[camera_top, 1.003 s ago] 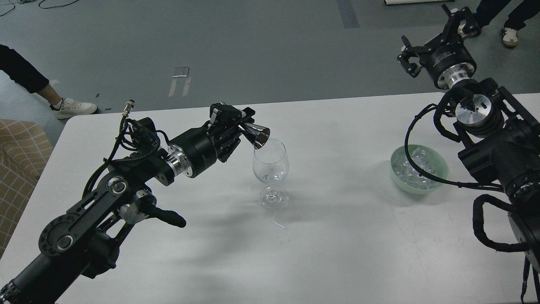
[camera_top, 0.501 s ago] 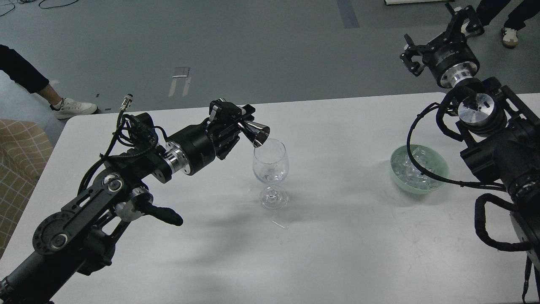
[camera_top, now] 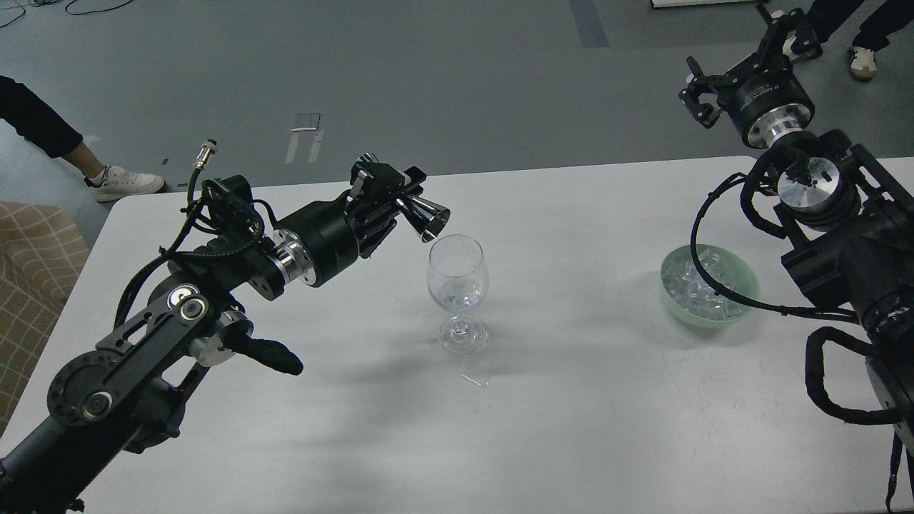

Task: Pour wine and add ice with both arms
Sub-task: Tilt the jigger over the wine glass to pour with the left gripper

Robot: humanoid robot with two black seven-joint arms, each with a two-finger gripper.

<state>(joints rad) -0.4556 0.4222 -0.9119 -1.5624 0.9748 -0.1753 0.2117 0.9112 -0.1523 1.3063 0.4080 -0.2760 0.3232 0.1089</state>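
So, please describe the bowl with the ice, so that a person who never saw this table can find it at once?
On the white table, look to the right side, just below the raised right arm. The pale green bowl stands there, filled with the ice. It is the only coloured dish; the wine glass at the centre is clear and stemmed.

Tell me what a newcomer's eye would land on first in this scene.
First, the left gripper left of centre, shut on a shiny metal jigger tilted toward the clear wine glass standing mid-table. Next, the pale green bowl of ice on the right side of the white table, and the right gripper raised open beyond the table's far edge.
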